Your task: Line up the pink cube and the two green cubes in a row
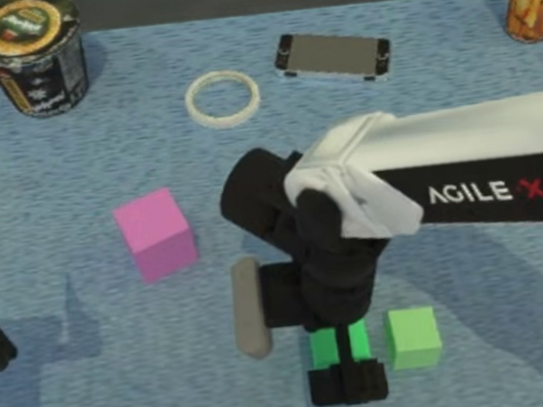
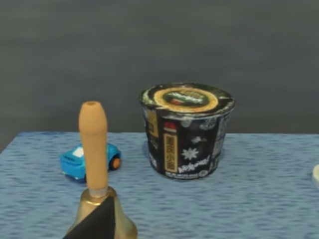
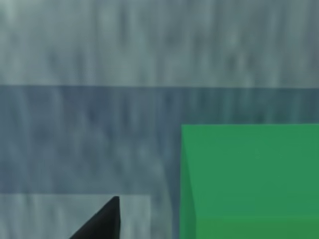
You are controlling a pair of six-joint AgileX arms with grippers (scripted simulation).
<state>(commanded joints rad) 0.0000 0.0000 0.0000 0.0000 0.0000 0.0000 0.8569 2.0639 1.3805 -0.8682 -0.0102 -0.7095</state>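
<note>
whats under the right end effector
The vivid green cube sits on the table under the right end effector, beside the light green cube. The arm covers much of its top, so its grip cannot be seen.

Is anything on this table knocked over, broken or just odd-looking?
Nothing looks spilled or damaged. The noodle cup and bell stand upright, and the phone and tape ring lie flat. The only oddity: the pink cube sits turned at an angle, well apart from the two green cubes under the right gripper.
</note>
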